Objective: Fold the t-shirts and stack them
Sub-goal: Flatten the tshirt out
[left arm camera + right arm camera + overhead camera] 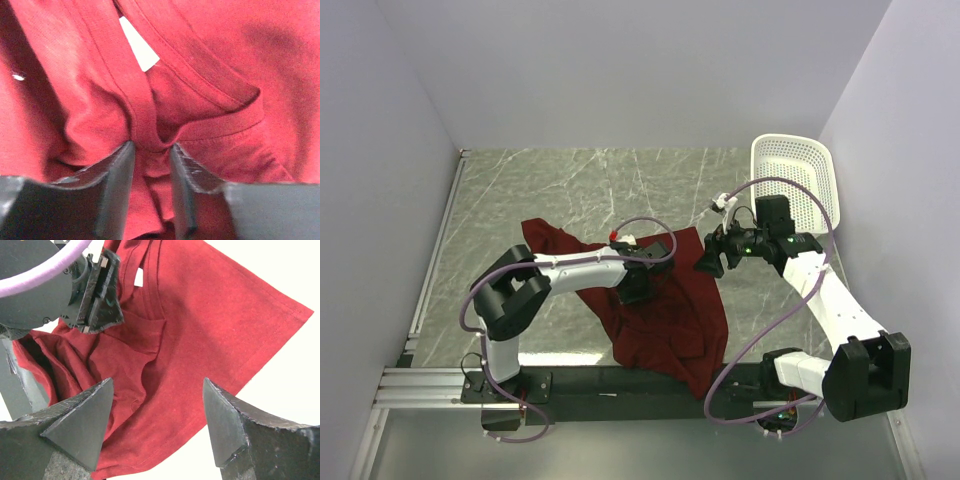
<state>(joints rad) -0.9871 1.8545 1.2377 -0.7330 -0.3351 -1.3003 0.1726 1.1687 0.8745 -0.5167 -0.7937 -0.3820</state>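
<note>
The maroon t-shirt (670, 320) lies rumpled and unfolded at the marble table's (570, 190) near edge, the left gripper (152, 150) pinching its neckband below the white tag (140, 45) and the right gripper (157, 390) hovering spread alongside, so spreading it flat probably comes next.

Table (570, 180) beyond t-shirt (670, 320) is passable; basket (795, 175) blocks far-right corner.

The left arm (582, 270) stretched forward with the left gripper (152, 148) pointing down, jaws pinched on a fold of the t-shirt (215, 60) between its fingers, while the right gripper (156, 385) hung nearby, jaws spread wide.
</note>
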